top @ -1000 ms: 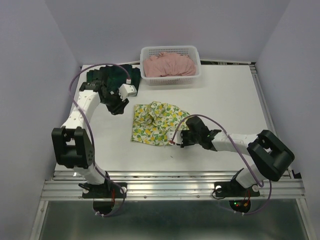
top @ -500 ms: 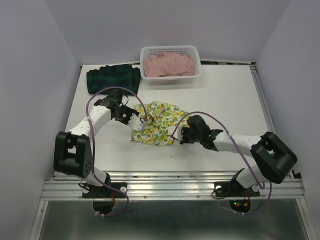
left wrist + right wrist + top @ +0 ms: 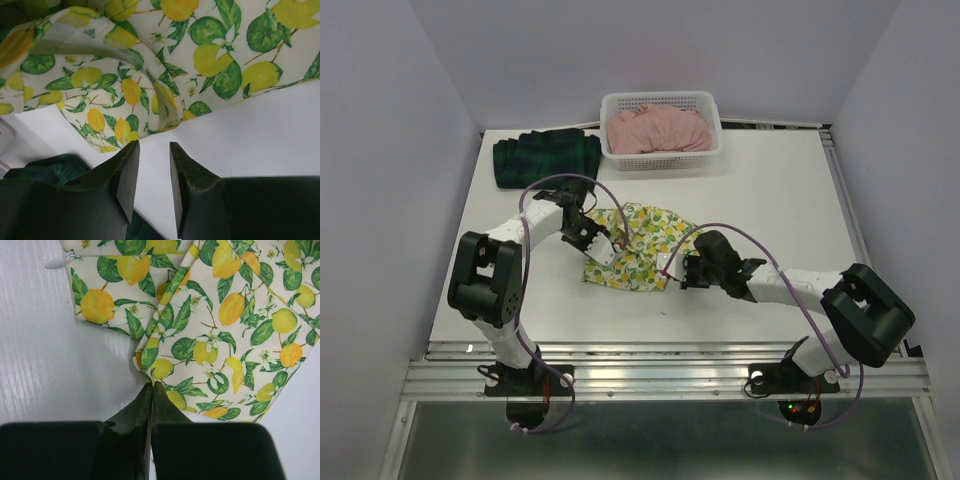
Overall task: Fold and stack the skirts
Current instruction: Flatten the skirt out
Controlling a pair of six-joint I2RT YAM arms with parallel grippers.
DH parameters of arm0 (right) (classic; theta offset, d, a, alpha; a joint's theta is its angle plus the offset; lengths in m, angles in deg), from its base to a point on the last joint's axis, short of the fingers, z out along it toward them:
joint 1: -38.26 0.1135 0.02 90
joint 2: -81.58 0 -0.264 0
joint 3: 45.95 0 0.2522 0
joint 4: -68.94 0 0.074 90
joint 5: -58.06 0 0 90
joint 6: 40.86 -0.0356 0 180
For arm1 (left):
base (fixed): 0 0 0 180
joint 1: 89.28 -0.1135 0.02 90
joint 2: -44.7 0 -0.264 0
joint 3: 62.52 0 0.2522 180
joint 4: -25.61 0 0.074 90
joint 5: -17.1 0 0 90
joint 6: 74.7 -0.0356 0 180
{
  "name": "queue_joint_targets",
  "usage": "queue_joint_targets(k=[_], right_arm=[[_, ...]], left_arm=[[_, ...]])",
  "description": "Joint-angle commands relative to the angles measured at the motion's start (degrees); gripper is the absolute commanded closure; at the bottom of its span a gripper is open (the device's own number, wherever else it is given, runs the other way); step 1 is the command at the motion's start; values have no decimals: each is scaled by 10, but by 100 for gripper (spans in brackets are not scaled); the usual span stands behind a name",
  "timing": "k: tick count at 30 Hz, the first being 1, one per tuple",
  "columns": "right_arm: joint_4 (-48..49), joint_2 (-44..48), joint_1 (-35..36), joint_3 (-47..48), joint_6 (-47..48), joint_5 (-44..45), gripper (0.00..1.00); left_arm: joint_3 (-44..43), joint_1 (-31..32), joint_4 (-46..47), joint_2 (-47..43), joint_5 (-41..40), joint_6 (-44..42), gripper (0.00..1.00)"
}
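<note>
Three skirts, one of each print. The lemon skirt (image 3: 635, 245) lies rumpled mid-table (image 3: 770, 190), slanting from near left to far right. The plaid skirt (image 3: 547, 157) sits folded far left, its long side running left to right. The pink skirt (image 3: 658, 130) is heaped in the single basket (image 3: 660, 100). The right gripper (image 3: 151, 386) pinches the lemon skirt's near hem. The left gripper (image 3: 153, 150) is slightly parted and empty at the skirt's left edge.

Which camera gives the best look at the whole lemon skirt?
Top external: the lemon-print skirt shows whole, crumpled between the left gripper and right gripper. Left wrist shows only a folded edge ahead of open fingers; right wrist only a corner pinched by shut fingertips.
</note>
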Motion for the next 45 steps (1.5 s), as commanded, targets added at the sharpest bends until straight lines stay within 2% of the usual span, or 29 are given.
queue_joint_targets(k=[1,6,9,10,12,19,24,27,32,35,40,41,45], right_arm=[[3,16,-5,6,-11,1,99],[2,17,-10,4,-11,3,99],[2,19,-10,4,-10,5,99],[2,19,-15,5,-9,6,99],[0,21,-15,7,-8,8,99],[-6,24,-21,11,-5,10,99],[-6,26,-26,12,-5,9,99],[-6,26,-31,12,-5,10,99],[-6,29,-38,13,-15,12,99],[-9,39,-57,20,-37,9,99],[-28,66,-129,64,-87,-23,99],[-58,78,-159,74,-105,-33,99],[-87,103,-225,120,-155,-85,99]], left_arm=[[-24,7,-20,6,-8,-144,58],[-35,15,-23,25,-13,-147,56],[-30,19,-7,29,-14,-147,63],[-29,20,-2,29,-10,-145,69],[-31,22,3,34,-8,-141,71],[-25,25,-5,39,-23,-164,55],[-17,29,-5,41,-35,-179,55],[-17,32,-6,45,-41,-183,58],[-43,33,-8,46,0,-142,90],[-99,27,-41,45,45,-56,100],[-199,-30,-49,15,152,136,100],[-212,-41,-41,2,187,231,100],[-275,-98,21,-23,267,465,100]])
